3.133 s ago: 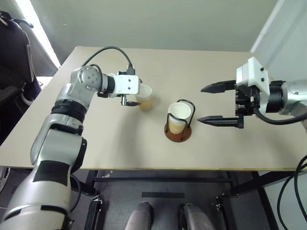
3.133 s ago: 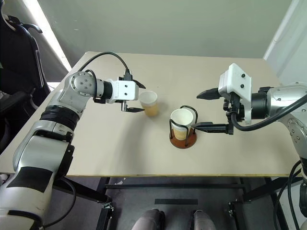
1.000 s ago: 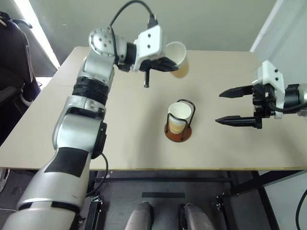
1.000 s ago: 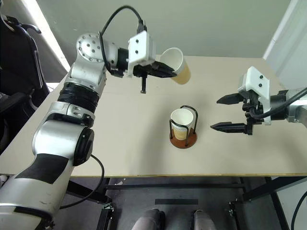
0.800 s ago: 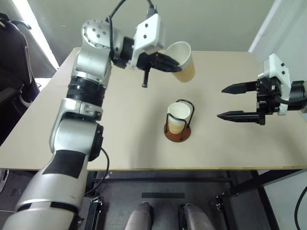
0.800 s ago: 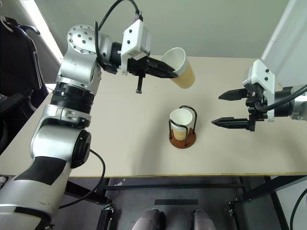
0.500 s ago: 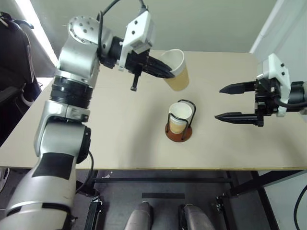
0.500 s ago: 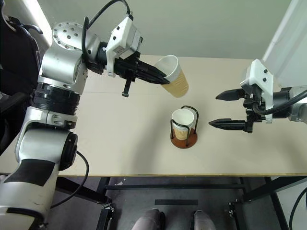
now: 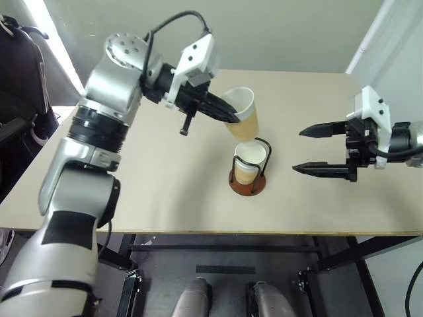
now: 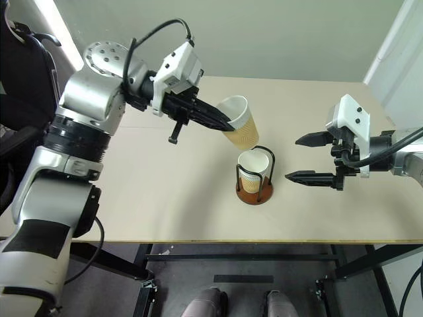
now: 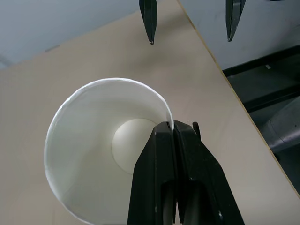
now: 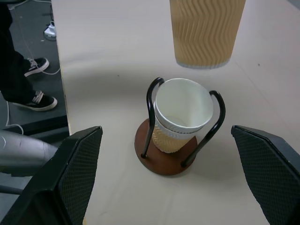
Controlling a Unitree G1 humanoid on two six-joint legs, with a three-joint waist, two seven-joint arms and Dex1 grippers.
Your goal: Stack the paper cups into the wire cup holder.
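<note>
Overhead views of a beige table (image 9: 165, 191) bearing the wire cup holder (image 9: 248, 173) slightly right of frame centre. Its black loops rise from a reddish-brown disc and enclose nested paper cups (image 9: 248, 160), white rims uppermost; how many are nested cannot be told.

A further paper cup (image 9: 241, 121) hangs in the air just above and to the upper left of the holder, tilted, its base clear of the nested rims. The left gripper (image 10: 228, 125), reaching in from the upper left, has its two black fingers pressed together on this cup's rim wall, one finger inside and one outside, as the left wrist view confirms (image 11: 171, 136).

The right gripper (image 9: 312, 150) hovers at the right of the frame, level with the holder and well apart from it, its fingers spread wide and holding nothing.

The tabletop around the holder is bare on all sides, with open surface toward the near edge along the lower frame and toward the far edge above. A black chair (image 9: 16, 72) stands beyond the table's left edge. In the right wrist view a person's legs and dark shoes (image 12: 35, 101) stand on the floor beside the table.
</note>
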